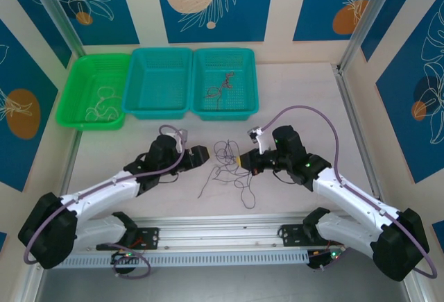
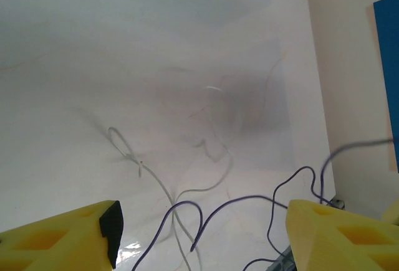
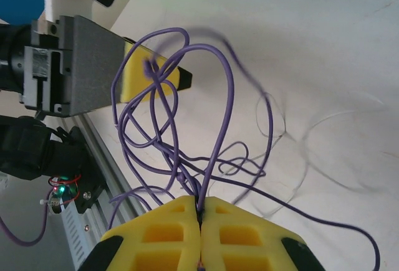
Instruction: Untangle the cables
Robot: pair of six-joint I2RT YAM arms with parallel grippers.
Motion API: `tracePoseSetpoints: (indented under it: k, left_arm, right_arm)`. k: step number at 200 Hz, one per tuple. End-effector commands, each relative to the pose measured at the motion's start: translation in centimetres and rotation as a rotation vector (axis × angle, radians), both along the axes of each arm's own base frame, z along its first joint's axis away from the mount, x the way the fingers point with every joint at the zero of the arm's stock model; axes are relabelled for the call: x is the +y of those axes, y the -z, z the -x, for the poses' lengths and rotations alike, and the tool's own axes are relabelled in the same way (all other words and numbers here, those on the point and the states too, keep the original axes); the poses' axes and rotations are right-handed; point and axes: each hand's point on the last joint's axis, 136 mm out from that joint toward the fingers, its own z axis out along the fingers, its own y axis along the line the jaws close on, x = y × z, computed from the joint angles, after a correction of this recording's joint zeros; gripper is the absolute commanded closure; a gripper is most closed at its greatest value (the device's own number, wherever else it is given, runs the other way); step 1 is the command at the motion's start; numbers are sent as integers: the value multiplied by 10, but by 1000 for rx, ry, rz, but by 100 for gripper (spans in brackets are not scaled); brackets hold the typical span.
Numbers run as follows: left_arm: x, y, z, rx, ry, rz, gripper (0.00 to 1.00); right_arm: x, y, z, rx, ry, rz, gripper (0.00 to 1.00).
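Observation:
A loose tangle of hair-thin cables (image 1: pixel 229 166) lies on the white table between my two grippers. My right gripper (image 3: pixel 201 204) is shut on a dark purple cable (image 3: pixel 219 96), whose loops rise from the jaws toward the left arm's yellow finger (image 3: pixel 134 75). A faint whitish cable (image 3: pixel 324 121) lies on the table beside those loops. My left gripper (image 2: pixel 202 237) stands open just left of the tangle, above purple strands (image 2: pixel 243 201) and a whitish strand (image 2: pixel 156 180), holding nothing. From above, the left gripper (image 1: pixel 201 155) and right gripper (image 1: pixel 243 162) face each other across the tangle.
Three baskets stand along the back. The green basket (image 1: pixel 69 101) holds a whitish cable (image 1: pixel 103 104). The middle teal basket (image 1: pixel 161 51) looks bare. The right teal basket (image 1: pixel 225 51) holds a reddish-brown cable (image 1: pixel 220 87). A metal rail (image 1: pixel 222 236) runs along the near edge.

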Motion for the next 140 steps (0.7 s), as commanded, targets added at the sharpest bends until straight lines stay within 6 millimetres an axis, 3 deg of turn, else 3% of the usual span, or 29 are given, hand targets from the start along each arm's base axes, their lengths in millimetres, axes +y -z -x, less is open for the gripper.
tracePoseSetpoints:
  k: [1, 29, 42, 70, 94, 131, 140]
  left_arm:
    - [-7, 8, -2, -3, 26, 29, 28]
    - [-33, 3, -7, 6, 112, 110, 26]
    - [-39, 9, -9, 39, 123, 104, 26]
    - [-15, 47, -16, 125, -5, -56, 25]
    - [-9, 57, -22, 146, -54, -97, 25]
    - [-30, 73, -24, 232, -3, -61, 36]
    - [-33, 78, -25, 246, -4, -50, 44]
  right_arm:
    - [10, -14, 6, -16, -49, -51, 100]
    - [13, -17, 9, -28, -69, -52, 100]
    - [12, -15, 8, -31, -62, -43, 100]
    - [9, -17, 9, -42, -55, -36, 100]
    - [4, -17, 10, -53, -34, -37, 100]
    - [0, -17, 13, -53, -24, -38, 100]
    - [0, -17, 13, -51, -20, -39, 100]
